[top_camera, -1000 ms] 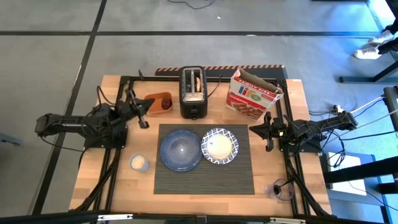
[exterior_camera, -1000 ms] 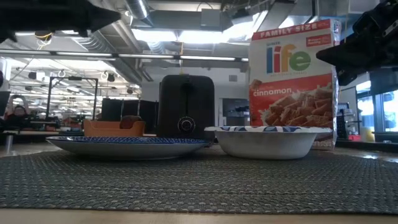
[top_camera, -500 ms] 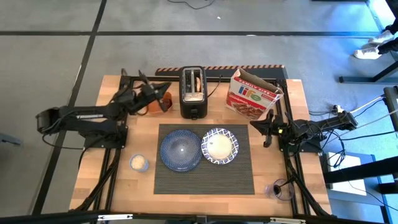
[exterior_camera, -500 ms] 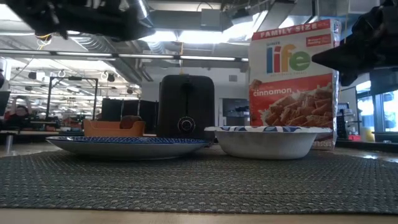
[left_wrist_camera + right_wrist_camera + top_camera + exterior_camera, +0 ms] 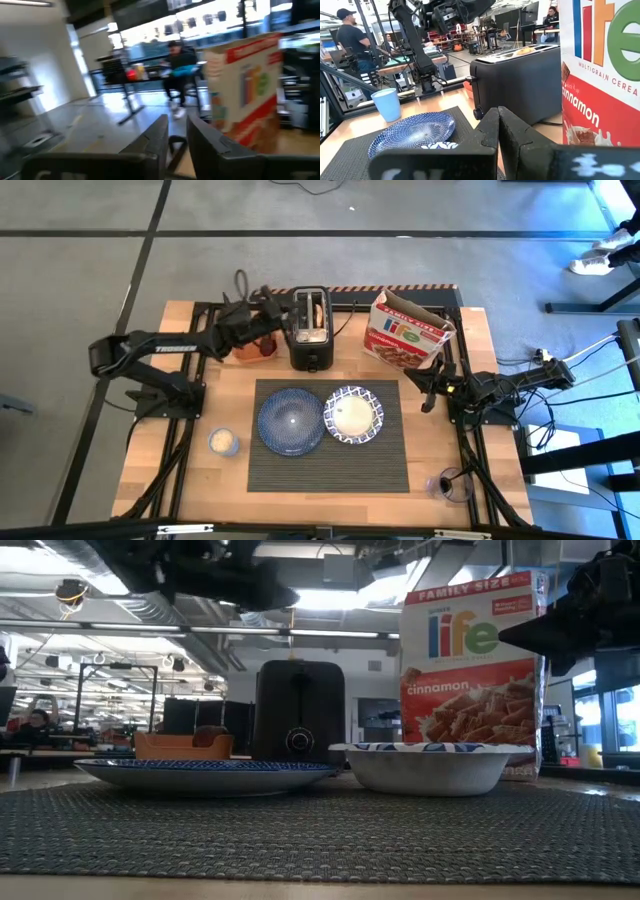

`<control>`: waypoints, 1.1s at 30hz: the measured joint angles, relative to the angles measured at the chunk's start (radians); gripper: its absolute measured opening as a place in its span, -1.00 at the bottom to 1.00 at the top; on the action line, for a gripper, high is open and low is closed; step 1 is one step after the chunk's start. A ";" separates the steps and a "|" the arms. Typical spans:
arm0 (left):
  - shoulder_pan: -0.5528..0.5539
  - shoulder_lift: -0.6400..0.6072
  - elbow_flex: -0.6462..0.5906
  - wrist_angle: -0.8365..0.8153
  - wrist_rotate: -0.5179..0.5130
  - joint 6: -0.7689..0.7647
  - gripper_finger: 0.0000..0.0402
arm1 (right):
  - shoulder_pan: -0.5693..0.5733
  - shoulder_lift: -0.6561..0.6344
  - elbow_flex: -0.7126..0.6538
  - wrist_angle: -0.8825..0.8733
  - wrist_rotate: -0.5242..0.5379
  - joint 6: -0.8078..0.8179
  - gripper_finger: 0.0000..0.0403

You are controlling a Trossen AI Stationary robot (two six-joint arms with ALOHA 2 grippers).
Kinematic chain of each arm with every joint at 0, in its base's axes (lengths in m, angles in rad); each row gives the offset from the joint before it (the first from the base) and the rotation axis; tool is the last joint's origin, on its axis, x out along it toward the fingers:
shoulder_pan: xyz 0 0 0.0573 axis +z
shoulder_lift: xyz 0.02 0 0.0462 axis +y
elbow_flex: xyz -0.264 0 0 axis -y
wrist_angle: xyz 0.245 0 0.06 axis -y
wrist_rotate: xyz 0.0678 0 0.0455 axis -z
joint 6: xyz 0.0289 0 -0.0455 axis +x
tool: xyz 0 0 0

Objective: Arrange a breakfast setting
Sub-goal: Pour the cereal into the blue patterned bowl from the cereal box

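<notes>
The dark grey placemat [image 5: 330,465] lies mid-table. On it rest the dark blue plate [image 5: 290,422] and the patterned bowl [image 5: 352,415], side by side. The bagel [image 5: 318,310] sticks up from a slot of the black toaster [image 5: 310,345]. A dark red thing [image 5: 268,348] sits in the orange tub [image 5: 245,352]. No spoon shows. My left gripper [image 5: 288,304] hovers high beside the toaster's left side, above the tub. Its fingers are slightly apart and empty in the left wrist view [image 5: 177,127]. My right gripper [image 5: 424,392] is shut and empty right of the bowl.
A Life cereal box [image 5: 405,330] stands at the back right, beside the toaster. A small blue cup [image 5: 223,442] stands left of the placemat. A dark glass [image 5: 452,483] sits at the near right corner. People show in the room beyond [image 5: 350,35].
My left gripper has swung from the table's left side toward the far edge and the right. It passed over the orange tub and now hovers beside the toaster. My right arm has shifted and turned a little.
</notes>
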 joint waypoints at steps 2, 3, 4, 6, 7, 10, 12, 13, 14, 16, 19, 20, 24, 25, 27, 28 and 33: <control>0.005 0.058 0.057 -0.017 0.046 -0.001 -0.51 | 0.000 0.000 0.000 0.000 0.001 0.000 -1.00; 0.008 0.087 0.085 -0.031 0.062 -0.003 -0.46 | 0.000 0.000 0.000 0.000 0.009 0.000 -1.00; 0.012 0.114 0.114 -0.048 0.074 -0.008 -0.40 | 0.000 0.000 0.000 -0.002 0.015 0.000 -1.00; 0.017 0.169 0.179 -0.086 0.093 -0.029 -0.29 | 0.000 0.000 0.000 -0.008 0.016 0.000 -1.00; 0.018 0.196 0.216 -0.114 0.103 -0.035 -0.24 | 0.000 0.000 0.000 -0.007 0.013 0.000 -1.00; 0.019 0.268 0.339 -0.245 0.159 -0.061 -0.08 | 0.000 0.000 0.000 -0.008 -0.006 0.000 -1.00; 0.019 0.314 0.417 -0.306 0.218 -0.062 0.02 | 0.000 0.000 0.000 -0.007 -0.019 0.000 -1.00; 0.018 0.337 0.454 -0.327 0.243 -0.063 0.07 | 0.000 0.000 0.000 -0.008 -0.019 0.000 -1.00; 0.017 0.360 0.490 -0.352 0.263 -0.063 0.11 | 0.000 0.000 0.000 -0.008 -0.019 0.000 -1.00; 0.017 0.407 0.565 -0.409 0.288 -0.065 0.18 | 0.000 0.000 0.000 -0.009 -0.019 0.000 -1.00; 0.026 0.477 0.667 -0.486 0.336 -0.091 0.26 | 0.000 0.000 0.000 -0.024 -0.019 0.000 -1.00; 0.027 0.500 0.696 -0.500 0.355 -0.097 0.28 | 0.000 0.000 0.000 -0.026 -0.019 -0.002 -1.00; 0.026 0.582 0.785 -0.532 0.330 -0.099 0.30 | 0.000 0.000 0.000 -0.027 -0.019 -0.002 -1.00; 0.024 0.599 0.798 -0.532 0.318 -0.099 0.30 | 0.000 0.000 0.000 -0.028 -0.019 -0.002 -1.00; 0.023 0.619 0.811 -0.536 0.302 -0.099 0.30 | 0.000 0.000 0.000 -0.029 -0.019 -0.002 -1.00; 0.024 0.620 0.812 -0.539 0.297 -0.099 0.29 | 0.000 0.000 0.000 -0.029 -0.019 -0.002 -1.00; 0.023 0.608 0.814 -0.574 0.305 -0.075 0.30 | 0.000 0.000 0.000 -0.031 -0.019 -0.003 -1.00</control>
